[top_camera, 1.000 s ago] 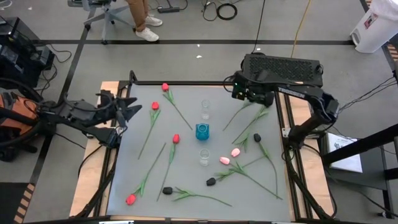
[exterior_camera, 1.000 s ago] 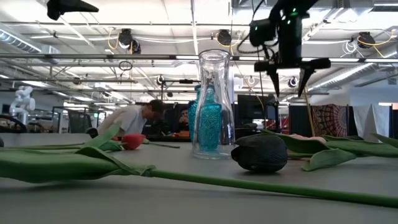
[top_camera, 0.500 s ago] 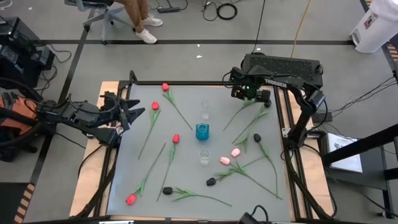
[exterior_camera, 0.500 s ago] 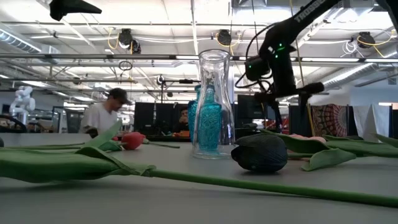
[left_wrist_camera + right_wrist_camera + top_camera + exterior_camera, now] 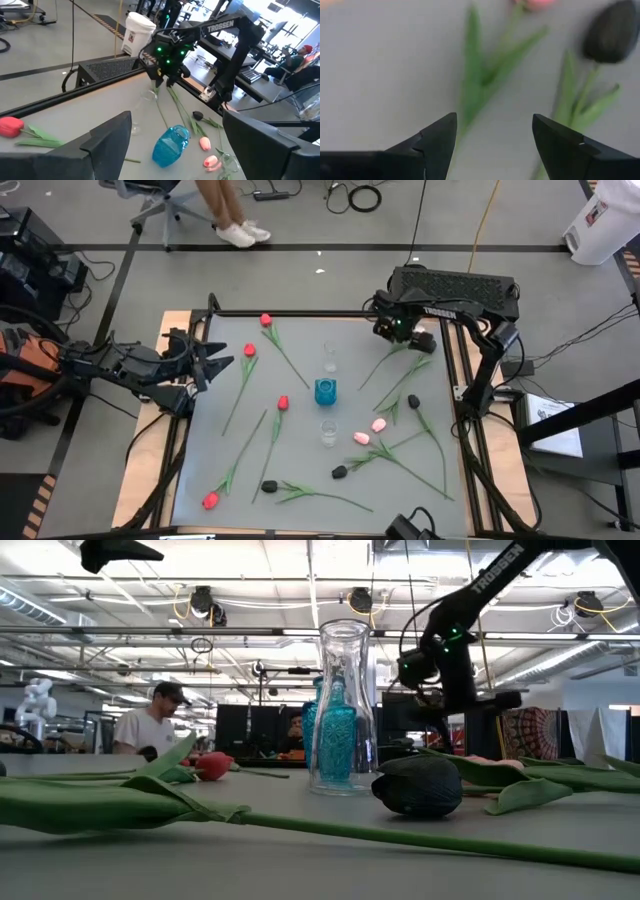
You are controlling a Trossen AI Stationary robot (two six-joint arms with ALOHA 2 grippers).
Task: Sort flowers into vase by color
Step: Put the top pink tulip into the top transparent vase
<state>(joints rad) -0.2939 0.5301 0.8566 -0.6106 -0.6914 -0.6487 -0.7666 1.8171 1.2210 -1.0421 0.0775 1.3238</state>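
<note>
Tulips lie scattered flat on the grey table: red heads on the left, pink heads and black heads on the right. Three vases stand in the middle: a clear one, a blue one and another clear one. My right gripper hangs open and points down over the green stems at the table's far right, apart from them. My left gripper waits open at the left edge.
A black tulip head and long stems lie close to the near edge. The table's black frame rail runs along the far side. A person is in the room beyond the table.
My right gripper has come down toward the stems at the table's far right, its arm folding lower, and it stays open. The person in the room behind has straightened up.
</note>
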